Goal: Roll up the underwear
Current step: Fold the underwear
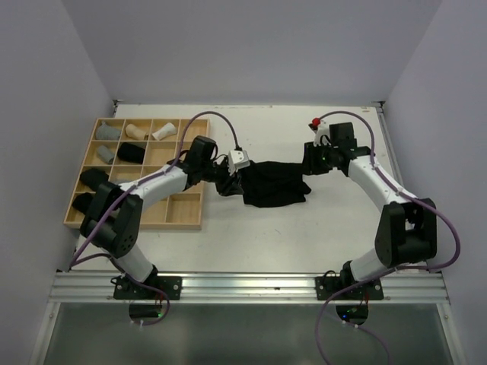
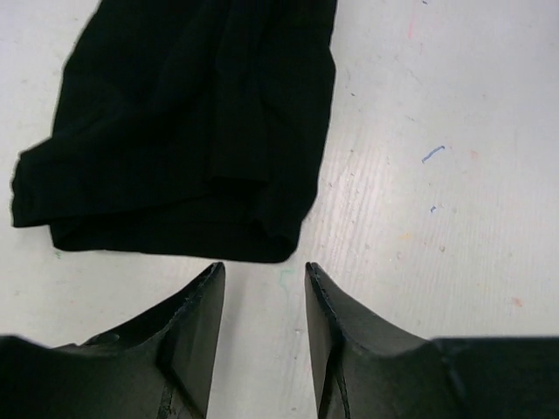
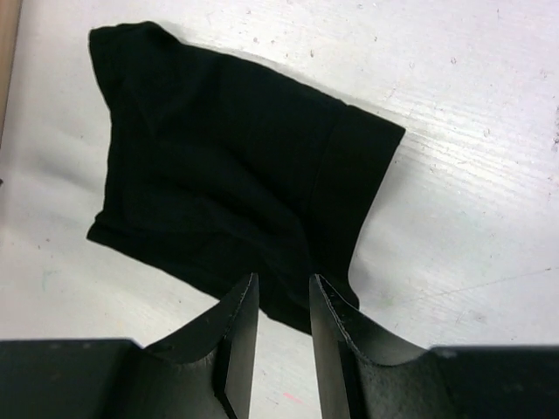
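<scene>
white table [image 1: 304, 228], grey walls. black underwear [image 1: 274, 182]: lying loose, mid-table, between both claws. left gripper [image 2: 262, 266]: jaws parted, empty, tips just short of the cloth. right gripper [image 3: 284, 278]: jaws parted, gripping nothing, tips at the cloth's edge. wooden tray [image 1: 186, 220]: left side, holding small rolls [image 1: 161, 131].

White desk [image 1: 304, 228] carries crumpled black underwear [image 1: 274, 185] at centre, a wooden tray [image 1: 183, 208] at left.
</scene>
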You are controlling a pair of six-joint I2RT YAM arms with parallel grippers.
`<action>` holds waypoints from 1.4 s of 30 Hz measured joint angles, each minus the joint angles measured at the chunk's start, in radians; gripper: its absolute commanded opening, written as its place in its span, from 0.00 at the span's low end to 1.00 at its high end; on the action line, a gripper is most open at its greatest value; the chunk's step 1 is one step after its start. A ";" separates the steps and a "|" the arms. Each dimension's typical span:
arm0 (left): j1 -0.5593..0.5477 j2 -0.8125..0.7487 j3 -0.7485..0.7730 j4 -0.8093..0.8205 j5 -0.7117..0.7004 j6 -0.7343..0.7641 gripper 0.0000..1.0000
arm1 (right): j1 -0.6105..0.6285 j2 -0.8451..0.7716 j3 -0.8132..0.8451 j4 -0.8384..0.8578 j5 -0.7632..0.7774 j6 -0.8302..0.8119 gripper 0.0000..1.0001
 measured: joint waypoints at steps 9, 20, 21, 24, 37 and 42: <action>-0.068 0.154 0.197 0.023 -0.081 -0.014 0.50 | 0.000 0.080 0.029 -0.081 0.052 0.045 0.41; -0.146 0.323 0.288 -0.035 -0.125 0.010 0.48 | 0.000 0.071 -0.046 -0.119 0.045 0.054 0.43; -0.150 0.330 0.293 -0.041 -0.130 0.012 0.45 | 0.000 0.071 -0.056 -0.116 0.044 0.054 0.42; -0.153 0.348 0.306 -0.055 -0.153 0.016 0.29 | 0.000 0.071 -0.075 -0.116 0.043 0.053 0.38; -0.145 0.323 0.320 -0.122 -0.171 0.047 0.00 | 0.009 0.072 -0.079 -0.069 0.047 0.034 0.00; -0.118 0.237 0.320 -0.192 -0.170 0.098 0.00 | 0.011 0.045 -0.079 -0.068 0.046 0.028 0.06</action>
